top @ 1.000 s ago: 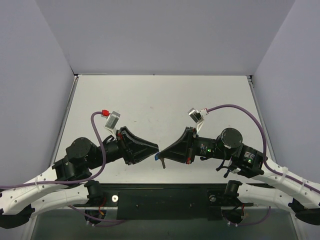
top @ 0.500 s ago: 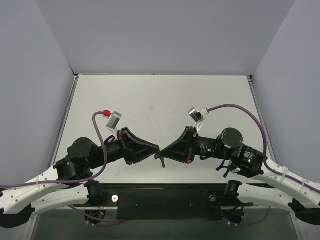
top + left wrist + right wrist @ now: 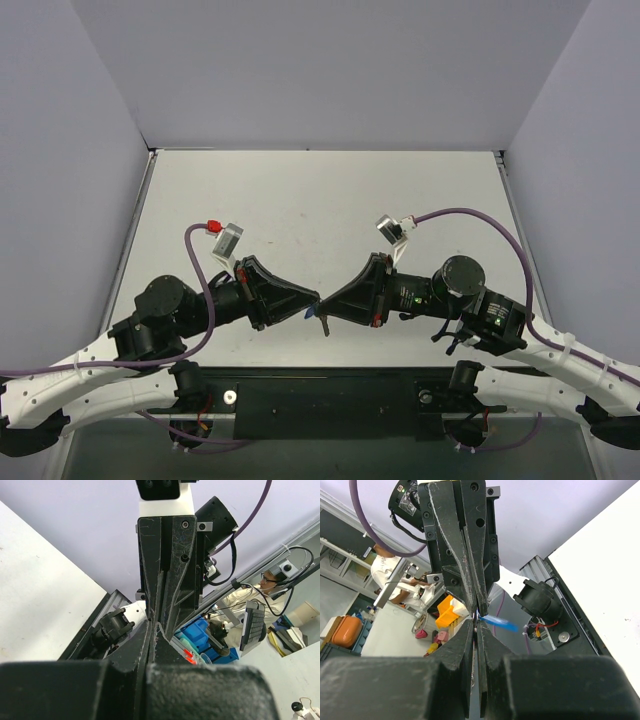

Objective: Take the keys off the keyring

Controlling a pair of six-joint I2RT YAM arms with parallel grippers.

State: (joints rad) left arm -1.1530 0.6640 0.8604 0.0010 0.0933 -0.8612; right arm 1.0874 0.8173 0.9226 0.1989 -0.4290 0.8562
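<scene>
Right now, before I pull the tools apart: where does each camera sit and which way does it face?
Top external: above and behind the bases, looking down on the table; both arms show, left tool and right tool tip to tip.
Left wrist: on the left arm, looking along its own fingers at the right tool.
Right wrist: on the right arm, looking along its own fingers at the left tool and the blue keyring.
Shared: both wrist views show the tips meeting.

The pale grey desk (image 3: 320, 190) sits between lilac walls (image 3: 330, 70) at 9, 12 and 3 o'clock; a black rail (image 3: 330, 395) lines its 6 o'clock edge.
</scene>
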